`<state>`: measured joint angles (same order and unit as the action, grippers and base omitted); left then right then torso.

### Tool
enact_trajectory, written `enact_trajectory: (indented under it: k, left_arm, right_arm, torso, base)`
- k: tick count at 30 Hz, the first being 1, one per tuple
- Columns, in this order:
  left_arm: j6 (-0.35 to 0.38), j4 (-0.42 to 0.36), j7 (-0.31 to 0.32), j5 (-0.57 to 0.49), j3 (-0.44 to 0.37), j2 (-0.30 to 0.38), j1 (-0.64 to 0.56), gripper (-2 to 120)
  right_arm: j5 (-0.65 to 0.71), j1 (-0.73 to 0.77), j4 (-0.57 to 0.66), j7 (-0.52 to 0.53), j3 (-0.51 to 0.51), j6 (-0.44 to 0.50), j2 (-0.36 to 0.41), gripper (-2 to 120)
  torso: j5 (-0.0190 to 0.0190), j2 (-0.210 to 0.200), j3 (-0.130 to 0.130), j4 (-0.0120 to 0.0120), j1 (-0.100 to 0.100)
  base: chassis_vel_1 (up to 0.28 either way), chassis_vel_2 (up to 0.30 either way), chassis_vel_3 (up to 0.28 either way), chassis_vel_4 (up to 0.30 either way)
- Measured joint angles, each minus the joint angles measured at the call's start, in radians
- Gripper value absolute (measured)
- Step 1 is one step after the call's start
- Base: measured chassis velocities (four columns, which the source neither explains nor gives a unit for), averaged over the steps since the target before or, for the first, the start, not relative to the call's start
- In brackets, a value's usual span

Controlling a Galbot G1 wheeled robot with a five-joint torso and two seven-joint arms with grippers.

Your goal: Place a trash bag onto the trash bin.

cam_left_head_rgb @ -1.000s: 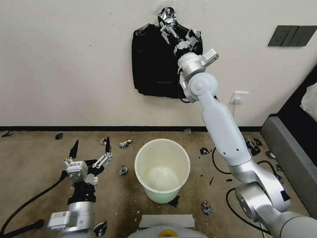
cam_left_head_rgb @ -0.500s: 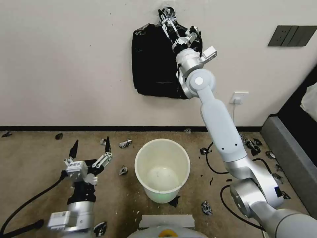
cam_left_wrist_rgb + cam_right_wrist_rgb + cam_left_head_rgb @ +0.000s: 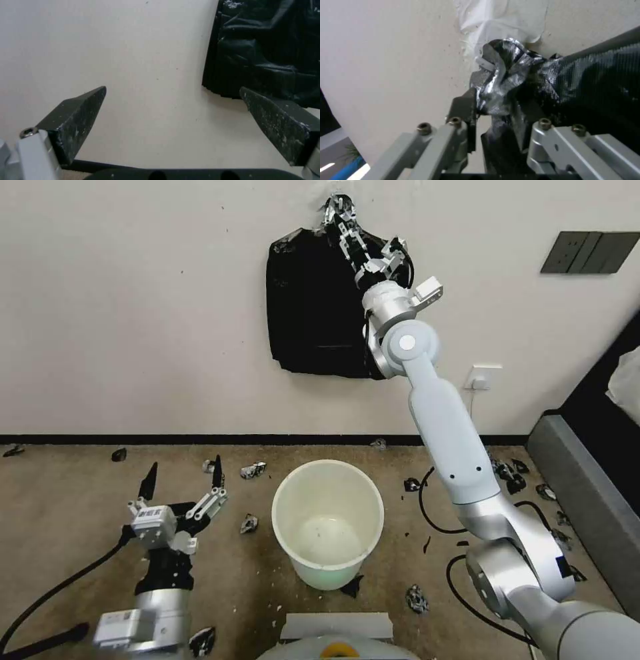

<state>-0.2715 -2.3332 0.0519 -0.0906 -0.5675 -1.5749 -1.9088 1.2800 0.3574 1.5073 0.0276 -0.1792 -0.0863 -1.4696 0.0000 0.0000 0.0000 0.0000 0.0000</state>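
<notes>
A flat bundle of black bags [image 3: 307,307] hangs on the wall above the cream-white trash bin [image 3: 276,513], which stands open on the floor. My right arm reaches up to the bundle's top, where my right gripper [image 3: 339,210] is shut on the crinkled, glossy top of a trash bag [image 3: 506,65]. In the right wrist view the right gripper [image 3: 486,102] has its fingers half buried in that plastic, beside the smooth bundle [image 3: 603,87]. Low on the bin's left, my left gripper [image 3: 185,468] is open and holds nothing. The left gripper [image 3: 172,88] points at the wall and the bundle [image 3: 263,50].
Small torn black scraps [image 3: 252,470] lie on the brown floor around the bin, and black cables [image 3: 440,513] lie to its right. A grey padded edge [image 3: 587,493] runs along the right side. A wall socket [image 3: 483,377] and dark switch plates [image 3: 590,252] are on the wall.
My right gripper stayed at the bundle's crinkled top and went from open to shut on it. The left arm and the bin stayed still.
</notes>
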Motion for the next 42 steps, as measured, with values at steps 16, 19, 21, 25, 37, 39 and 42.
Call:
enact_trajectory:
  k: [16,19,21,25,37,39,42]
  left_arm:
    - [0.001,0.008,0.0,-0.002,-0.004,0.01,0.006,100]
    - [0.002,0.008,0.001,-0.003,-0.005,0.01,0.007,100]
    - [0.002,0.008,0.001,-0.004,-0.005,0.01,0.008,100]
    - [0.002,0.008,0.001,-0.005,-0.005,0.009,0.008,100]
    - [0.002,0.008,0.002,-0.006,-0.003,0.005,0.008,100]
    - [0.001,0.011,0.004,-0.007,-0.002,0.003,0.008,100]
    - [0.0,0.012,0.005,-0.009,-0.002,0.001,0.008,100]
  right_arm:
    - [0.038,-0.003,-0.029,-0.026,-0.026,0.001,-0.035,51]
    - [0.038,-0.008,-0.038,-0.032,-0.028,0.002,-0.038,41]
    - [0.038,-0.013,-0.045,-0.038,-0.03,0.004,-0.041,30]
    - [0.039,-0.015,-0.05,-0.044,-0.033,0.006,-0.042,18]
    - [0.025,-0.003,-0.051,-0.07,-0.033,0.028,-0.039,0]
    - [-0.002,0.025,-0.029,-0.132,-0.016,0.071,-0.027,0]
    - [-0.01,0.06,0.005,-0.185,0.001,0.092,-0.009,0]
  torso:
    - [-0.0001,0.0,0.0,0.0,0.0]
    - [-0.0001,0.0,0.0,0.0,0.0]
    - [0.0,0.0,0.0,0.0,0.0]
    - [-0.0001,0.0,0.0,0.0001,0.0]
    - [-0.0001,0.0,0.0,0.0,0.0]
    - [0.0,0.0,0.0,0.0,0.0]
    - [0.0,0.0,0.0,0.0,0.0]
  base:
    - [0.0,0.0,0.0,0.0]
    - [0.0,0.0,0.0,0.0]
    - [0.0,0.0,0.0,0.0]
    - [0.0,0.0,0.0,0.0]
    - [0.0,0.0,0.0,0.0]
    - [0.0,0.0,0.0,0.0]
    - [0.0,0.0,0.0,0.0]
